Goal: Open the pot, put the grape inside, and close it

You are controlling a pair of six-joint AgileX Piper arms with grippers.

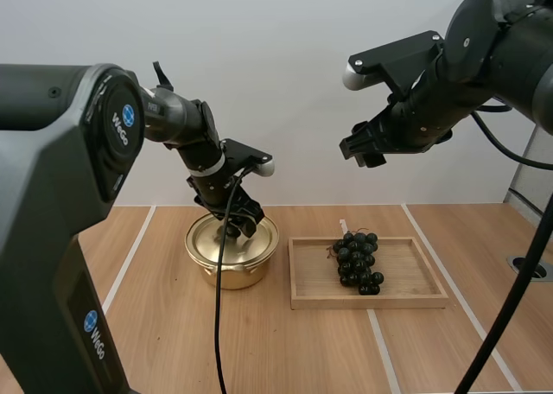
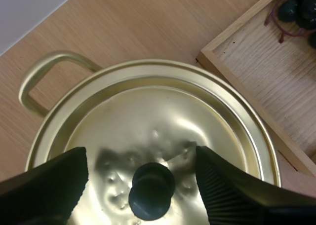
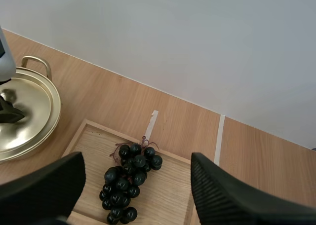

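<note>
A gold pot [image 1: 232,254] with its lid [image 2: 163,131] on stands left of centre on the table. My left gripper [image 1: 239,225] is open just above the lid, its fingers [image 2: 224,185] standing either side of the black knob [image 2: 151,184] without touching it. A bunch of dark grapes [image 1: 359,262] lies in the wooden tray [image 1: 406,277] to the right of the pot. My right gripper [image 1: 363,148] hangs open high above the tray, with the grapes [image 3: 129,178] far below between its fingers [image 3: 217,195].
The tray's corner [image 2: 212,57] lies close beside the pot's rim. One pot handle [image 2: 47,74] sticks out at the back, toward the wall. White tape lines [image 1: 130,256] run across the wooden table.
</note>
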